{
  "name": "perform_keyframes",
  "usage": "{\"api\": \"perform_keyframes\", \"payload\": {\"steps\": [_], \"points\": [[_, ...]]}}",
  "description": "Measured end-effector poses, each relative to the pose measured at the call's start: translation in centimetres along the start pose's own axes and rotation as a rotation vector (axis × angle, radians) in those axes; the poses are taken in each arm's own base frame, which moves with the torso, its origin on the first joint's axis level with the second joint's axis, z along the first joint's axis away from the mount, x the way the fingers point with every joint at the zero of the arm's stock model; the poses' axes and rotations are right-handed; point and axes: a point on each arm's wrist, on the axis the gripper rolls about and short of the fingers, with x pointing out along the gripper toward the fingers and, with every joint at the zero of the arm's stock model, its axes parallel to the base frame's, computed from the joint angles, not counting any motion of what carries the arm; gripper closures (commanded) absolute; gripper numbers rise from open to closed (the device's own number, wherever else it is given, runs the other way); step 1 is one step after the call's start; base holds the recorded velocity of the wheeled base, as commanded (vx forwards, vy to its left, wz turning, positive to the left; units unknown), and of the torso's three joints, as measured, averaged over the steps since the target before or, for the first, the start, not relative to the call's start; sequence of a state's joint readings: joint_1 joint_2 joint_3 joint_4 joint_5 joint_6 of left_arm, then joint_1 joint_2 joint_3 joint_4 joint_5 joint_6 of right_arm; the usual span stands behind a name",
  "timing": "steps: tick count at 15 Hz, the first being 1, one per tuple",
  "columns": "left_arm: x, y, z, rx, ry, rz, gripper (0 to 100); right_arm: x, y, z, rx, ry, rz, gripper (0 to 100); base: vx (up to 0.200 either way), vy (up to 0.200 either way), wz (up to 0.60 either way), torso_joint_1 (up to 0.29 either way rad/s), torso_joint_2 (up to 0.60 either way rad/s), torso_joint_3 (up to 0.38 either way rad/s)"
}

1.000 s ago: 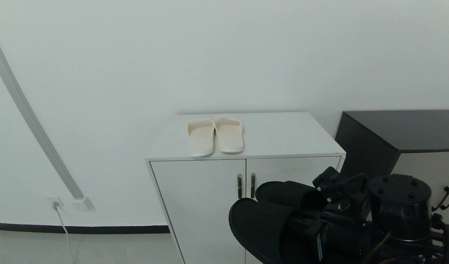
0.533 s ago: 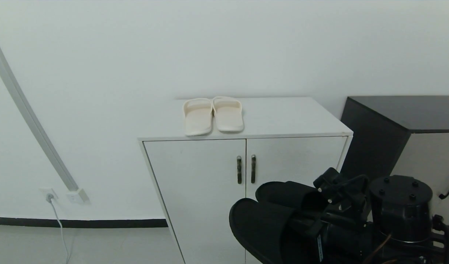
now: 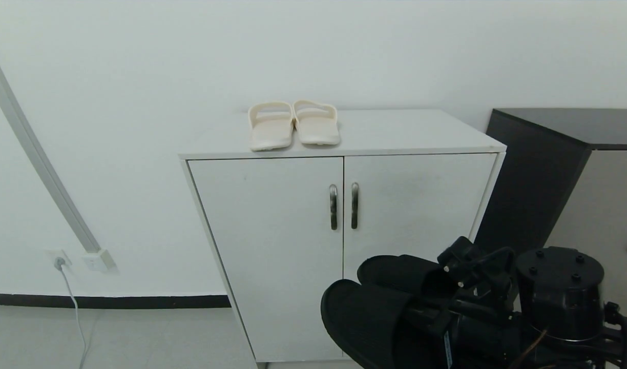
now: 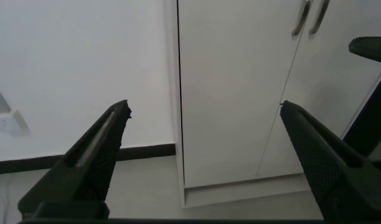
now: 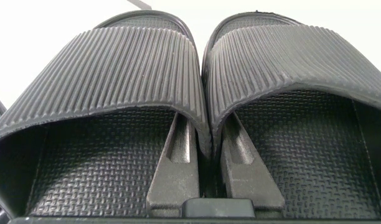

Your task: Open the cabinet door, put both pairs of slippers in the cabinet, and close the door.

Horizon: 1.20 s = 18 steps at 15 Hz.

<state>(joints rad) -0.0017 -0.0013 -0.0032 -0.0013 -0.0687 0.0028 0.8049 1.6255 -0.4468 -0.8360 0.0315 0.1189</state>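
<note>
Your head camera has dropped, bringing the shut cabinet (image 3: 272,246) mid-frame, cream slippers (image 3: 293,123) on top; the right gripper (image 5: 206,143) pinches the black slippers (image 3: 375,307) lower right, while the left gripper (image 4: 203,109) gapes empty, free for the door.

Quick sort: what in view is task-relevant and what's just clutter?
Job:
cabinet, doors shut
cream slippers on its top
black slippers, gripped by right end effector
left end effector, open and empty

Lying about:
dark cabinet
socket
cable
wall rail
</note>
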Motion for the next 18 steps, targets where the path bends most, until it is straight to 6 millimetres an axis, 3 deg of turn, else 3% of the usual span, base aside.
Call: {"api": "perform_keyframes", "payload": {"steps": [7,14,18], "points": [[0.0,0.0,0.0,-0.001,0.000,0.001,0,-0.1,0.0,-0.3,-0.004,0.009,-0.001,100,0.000,0.000,0.00,-0.068,0.44,0.357],[0.0,0.0,0.1,-0.002,-0.006,0.000,0,-0.1,0.0,-0.3,-0.005,0.011,-0.001,100,0.000,0.000,0.00,-0.005,0.03,0.025],[0.0,0.0,3.1,-0.047,-0.020,-0.035,0,-0.1,0.0,-0.5,-0.043,-0.004,0.003,100,0.000,0.000,0.00,-0.009,0.06,0.063]]}}
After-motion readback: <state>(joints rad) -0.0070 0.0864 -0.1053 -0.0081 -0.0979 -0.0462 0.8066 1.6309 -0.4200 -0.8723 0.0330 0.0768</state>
